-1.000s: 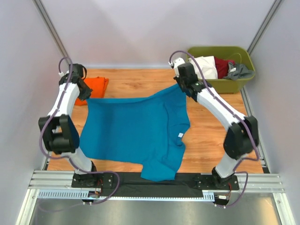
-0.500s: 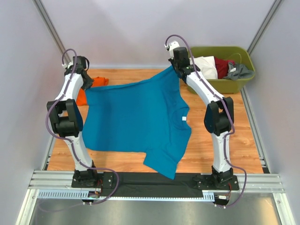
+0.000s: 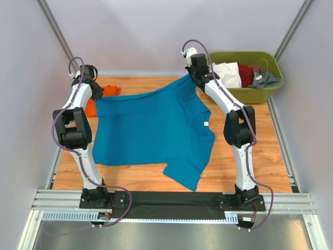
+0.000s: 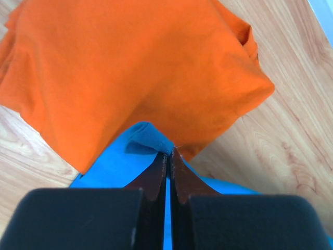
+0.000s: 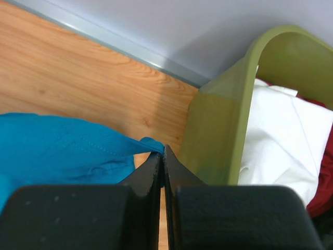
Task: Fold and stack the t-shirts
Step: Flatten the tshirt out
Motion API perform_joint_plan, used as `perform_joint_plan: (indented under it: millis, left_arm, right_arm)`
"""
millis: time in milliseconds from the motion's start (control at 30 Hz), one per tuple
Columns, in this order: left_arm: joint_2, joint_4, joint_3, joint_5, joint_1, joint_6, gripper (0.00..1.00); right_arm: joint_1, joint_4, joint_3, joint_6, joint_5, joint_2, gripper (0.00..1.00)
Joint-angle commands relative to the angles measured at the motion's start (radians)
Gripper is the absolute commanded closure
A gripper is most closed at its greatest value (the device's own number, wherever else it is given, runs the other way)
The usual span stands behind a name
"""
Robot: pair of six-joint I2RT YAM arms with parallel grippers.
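Both arms reach farther back now, teal t-shirt [image 3: 151, 130] stretched between them, trailing onto the counter [image 3: 244, 161]. Its far corners sit clenched in left tool [image 4: 169, 152] and right tool [image 5: 162, 152]; orange t-shirt [image 4: 130, 67] lies beneath the left tool. Soft, limp cloth: corners hold best.

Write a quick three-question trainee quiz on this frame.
1. True or false: the left gripper and the right gripper are each shut on the teal shirt.
2. The orange shirt is: A) hanging from the right gripper; B) lying on the table by the left gripper; C) spread over the teal shirt.
3. What holds the white cloth and the red cloth?
Key: 1 true; 2 B; 3 the tub.
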Motion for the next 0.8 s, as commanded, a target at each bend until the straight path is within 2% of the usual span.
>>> perform_joint_plan:
  millis: [0, 367, 600, 767]
  left_arm:
    - [-0.088, 0.089, -0.034, 0.039, 0.005, 0.004, 1.0]
    - [-0.332, 0.182, -0.322, 0.005, 0.005, -0.111, 1.0]
    - [-0.401, 0.198, -0.467, 0.035, 0.003, -0.147, 1.0]
    - [-0.456, 0.208, -0.545, 0.047, 0.005, -0.157, 1.0]
  right_arm:
    - [0.007, -0.027, -0.019, 0.022, -0.021, -0.103, 1.0]
    - [0.021, -0.051, -0.229, 0.03, -0.004, -0.301, 1.0]
    - [0.035, -0.059, -0.426, 0.065, -0.001, -0.407, 1.0]
    - [0.037, -0.08, -0.506, 0.089, 0.004, -0.466, 1.0]
